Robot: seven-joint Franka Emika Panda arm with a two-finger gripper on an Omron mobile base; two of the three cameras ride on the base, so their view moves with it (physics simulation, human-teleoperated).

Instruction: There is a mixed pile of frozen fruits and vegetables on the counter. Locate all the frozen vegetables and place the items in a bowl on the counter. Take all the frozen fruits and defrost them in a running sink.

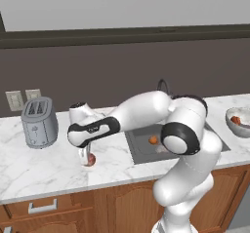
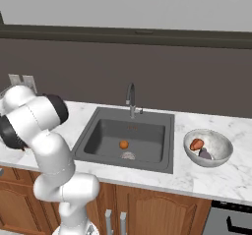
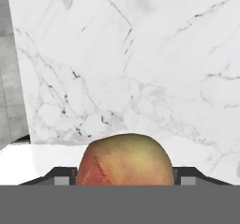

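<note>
My gripper points down at the white marble counter left of the sink. The reddish-pink apple sits between its fingers, which press against both sides of it; the same apple rests low at the counter surface. A small orange ball lies in the dark sink basin under the gooseneck faucet. The pale bowl on the right holds the orange-red root and the purple eggplant.
A silver toaster stands at the back left of the counter, below wall outlets. Brown cabinets run under the worktop. My own arm arches over the sink's left side.
</note>
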